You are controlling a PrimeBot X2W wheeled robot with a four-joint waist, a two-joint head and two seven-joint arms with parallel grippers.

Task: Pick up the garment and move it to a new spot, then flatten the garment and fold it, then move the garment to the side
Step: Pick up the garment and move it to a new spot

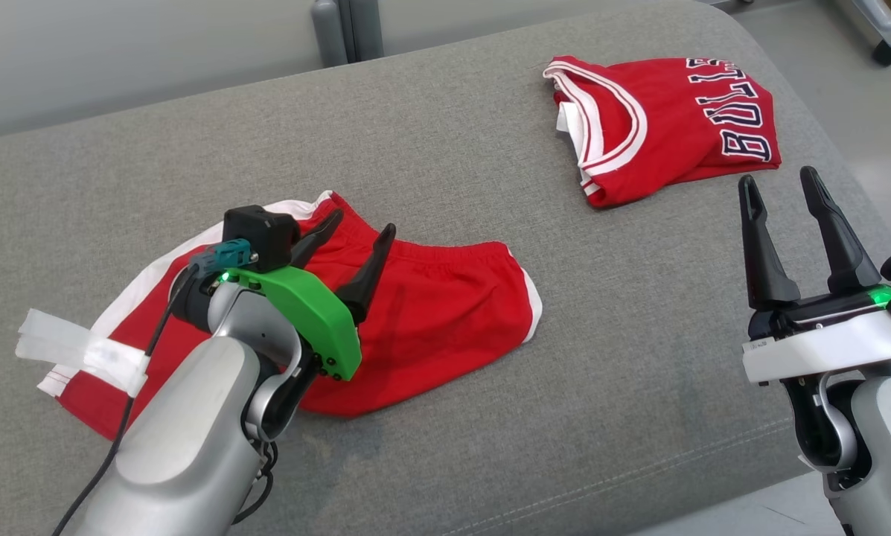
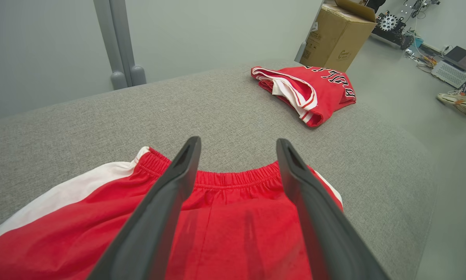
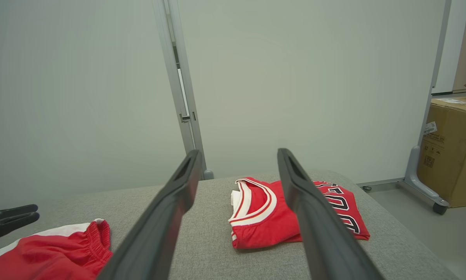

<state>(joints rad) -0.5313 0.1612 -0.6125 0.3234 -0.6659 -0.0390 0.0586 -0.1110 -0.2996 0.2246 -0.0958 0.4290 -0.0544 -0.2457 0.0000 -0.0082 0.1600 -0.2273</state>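
Our left fingers [image 2: 166,202] stand spread with nothing between them, and they hang well above the red shorts with a white side stripe and gathered elastic waistband [image 1: 445,305]. Their shadows fall on the cloth, but they are not touching it. The left gripper [image 1: 363,223] is turned at the wrist so that it points away from us and a little rightward, tips over the waistband, with its pale forearm [image 1: 184,447] rising from the lower left across the striped side. We judge the step in hand to be the first grasp, since the shorts lie loosely spread and not yet folded on the grey woven cushion [image 1: 415,134]. Next we would need to lower the fingers onto the waistband and close on a firm pinch of the elastic edge before lifting. Our right gripper [image 1: 778,176] is held about level at the lower right, fingers likewise parted and empty. It is over bare cushion, near the folded red jersey with white trim and dark lettering [image 1: 668,126] and well apart from the shorts.
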